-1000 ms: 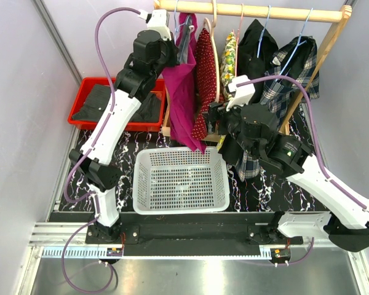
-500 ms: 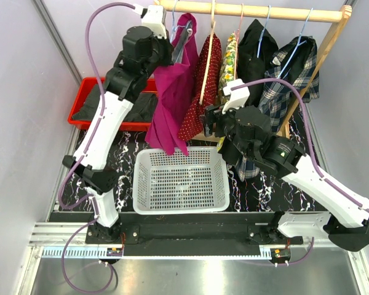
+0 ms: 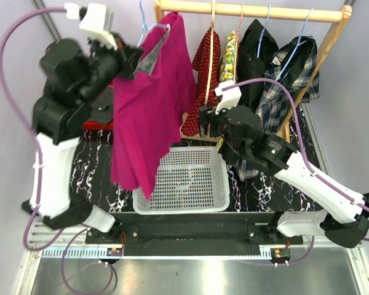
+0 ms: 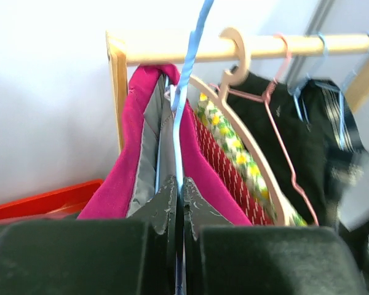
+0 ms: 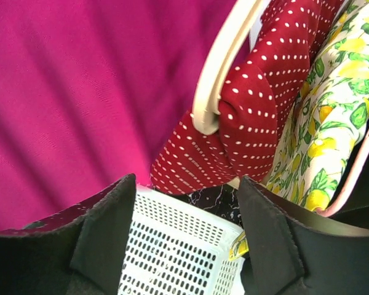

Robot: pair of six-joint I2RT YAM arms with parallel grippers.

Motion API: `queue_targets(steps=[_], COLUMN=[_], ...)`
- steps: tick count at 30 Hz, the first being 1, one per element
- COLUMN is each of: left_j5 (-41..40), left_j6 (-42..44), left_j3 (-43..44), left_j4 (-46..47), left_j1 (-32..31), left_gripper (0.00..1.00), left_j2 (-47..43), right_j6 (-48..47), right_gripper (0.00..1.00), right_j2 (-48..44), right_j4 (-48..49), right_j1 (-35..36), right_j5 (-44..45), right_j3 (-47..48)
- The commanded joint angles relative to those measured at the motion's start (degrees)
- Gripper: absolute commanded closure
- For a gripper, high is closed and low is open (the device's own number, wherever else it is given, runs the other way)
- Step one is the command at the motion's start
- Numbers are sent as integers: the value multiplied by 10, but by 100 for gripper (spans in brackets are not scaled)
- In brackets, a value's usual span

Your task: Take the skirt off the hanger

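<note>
Hanging full-length, the skirt is seen from above and in both wrist views; the blue hanger is seen pinched by the left tool only wrist-side; the right tool is spread.

The magenta skirt is hanging over the left half of the basket, screening that side. Behind the basket, the red dotted garment and lemon-print garment are crowding together, barring the wide-spread right gripper. The basket's right half is lying open from above.
</note>
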Motion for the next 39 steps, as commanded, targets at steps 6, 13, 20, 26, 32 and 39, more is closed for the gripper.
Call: queue_targets(steps=[6,13,20,26,32,39], left_j5=[60,84,99,139,147,153], left_j6=[74,79,78,79,93,98], left_j3=[-200,-238,-235,-220,-229,-236], left_j4=[-42,-81,-85,-105,-121,-125], left_j1=[1,1,1,1,1,1], left_gripper=[100,100,100,100,100,100], left_j2=[-182,-234,-236,-245,-263,-268], right_j6=[-20,39,80,108,179,248], right_gripper=[4,0,0,0,2,7], right_j2=[-50,-2,58,61,39,50], right_j4=[160,212,201,305,412,439], right_j1=[4,4,3,-20,-61,-90], right_j5=[-39,-122,-88,-64,-112,-178], right_j3=[-12,34,35,-21,-69,-69])
